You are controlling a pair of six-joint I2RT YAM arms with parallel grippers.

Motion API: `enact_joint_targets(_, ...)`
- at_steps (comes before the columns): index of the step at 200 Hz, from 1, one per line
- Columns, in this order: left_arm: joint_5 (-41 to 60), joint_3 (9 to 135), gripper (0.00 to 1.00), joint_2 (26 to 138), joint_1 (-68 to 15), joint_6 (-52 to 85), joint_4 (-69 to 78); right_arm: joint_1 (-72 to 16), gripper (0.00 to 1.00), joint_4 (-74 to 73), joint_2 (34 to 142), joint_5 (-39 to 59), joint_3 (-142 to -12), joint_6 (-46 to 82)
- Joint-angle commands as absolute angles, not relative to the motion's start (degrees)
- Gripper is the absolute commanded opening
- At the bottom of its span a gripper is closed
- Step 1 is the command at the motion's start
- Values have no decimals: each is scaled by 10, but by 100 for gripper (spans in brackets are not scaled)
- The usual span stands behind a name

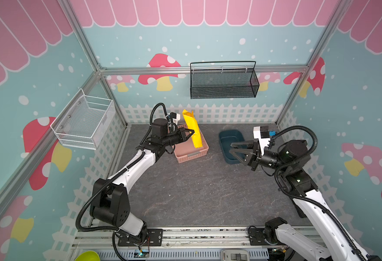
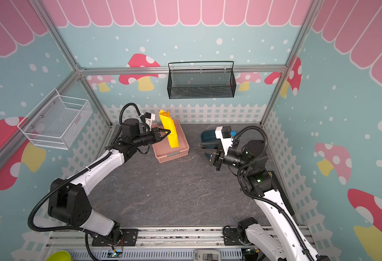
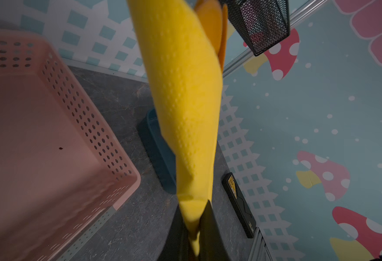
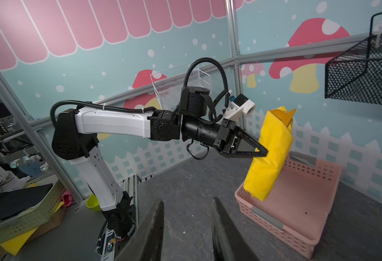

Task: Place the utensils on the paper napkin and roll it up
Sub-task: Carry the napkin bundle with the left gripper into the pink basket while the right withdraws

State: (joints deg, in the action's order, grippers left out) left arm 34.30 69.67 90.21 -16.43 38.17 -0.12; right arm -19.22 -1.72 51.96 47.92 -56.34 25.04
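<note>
The paper napkin (image 1: 194, 133) (image 2: 171, 133) is rolled into a yellow tube that hangs tilted above the pink basket (image 1: 192, 156) (image 2: 174, 156). My left gripper (image 1: 192, 131) (image 2: 168, 131) (image 4: 264, 151) is shut on the roll's middle. In the left wrist view the napkin (image 3: 185, 101) runs out from between the jaws of the left gripper (image 3: 194, 226). Orange tips of the utensils (image 4: 285, 115) (image 3: 210, 24) stick out of the roll's upper end; the rest is wrapped and hidden. My right gripper (image 1: 231, 148) (image 2: 198, 148) (image 4: 188, 201) stands open and empty over the table, apart from the roll.
A dark blue tray (image 1: 228, 135) (image 3: 154, 144) lies right of the pink basket, under the right gripper. A black mesh basket (image 1: 224, 81) hangs on the back wall and a white wire basket (image 1: 84, 119) on the left wall. A flat black device (image 3: 239, 203) lies by the fence wall.
</note>
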Motion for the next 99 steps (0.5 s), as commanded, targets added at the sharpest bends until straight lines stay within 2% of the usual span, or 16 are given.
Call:
enact_joint_targets(1, 352, 681, 0, 926, -141, 416, 31, -195, 37, 55, 535, 410, -552, 205)
enact_joint_targets(25, 356, 674, 0, 954, -133, 422, 45, -195, 37, 101, 555, 356, -539, 182)
enact_joint_targets(99, 349, 742, 0, 1067, -124, 441, 23, -195, 37, 103, 572, 348, -509, 177)
